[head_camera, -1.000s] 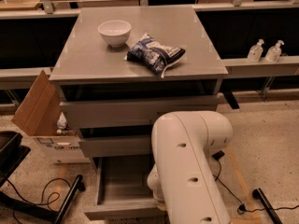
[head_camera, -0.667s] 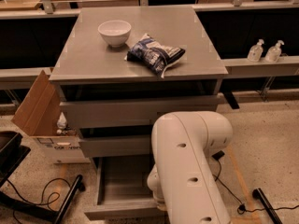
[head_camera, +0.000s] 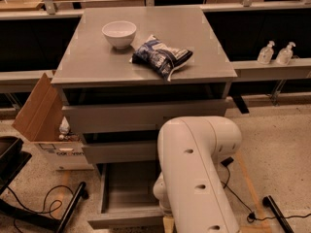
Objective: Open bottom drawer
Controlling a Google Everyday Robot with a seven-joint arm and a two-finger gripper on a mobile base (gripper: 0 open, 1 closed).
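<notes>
The camera view looks down on a grey, square-topped cabinet with three drawers stacked in its front. The bottom drawer, the lowest one with a plain, flat grey front and no handle, is pulled well out toward the camera. Its wide, shallow grey tray lies exposed below the two upper drawer fronts. The middle grey drawer front and the top grey drawer front sit much further back, each with a dark gap above it.

A bulky white robot arm fills the lower centre and covers the right part of the open drawer. The gripper is hidden behind this arm, somewhere low by the drawer's right front. Whether it is spread or closed cannot be told.

On the cabinet top stands a small white round bowl. Just to its right lies a crumpled dark blue and white snack bag, apart from the bowl.

Left of the cabinet stands an open brown cardboard box, with its flap raised. Black cables trail across the speckled floor nearby. On a ledge at the right, two small clear pump bottles stand side by side.
</notes>
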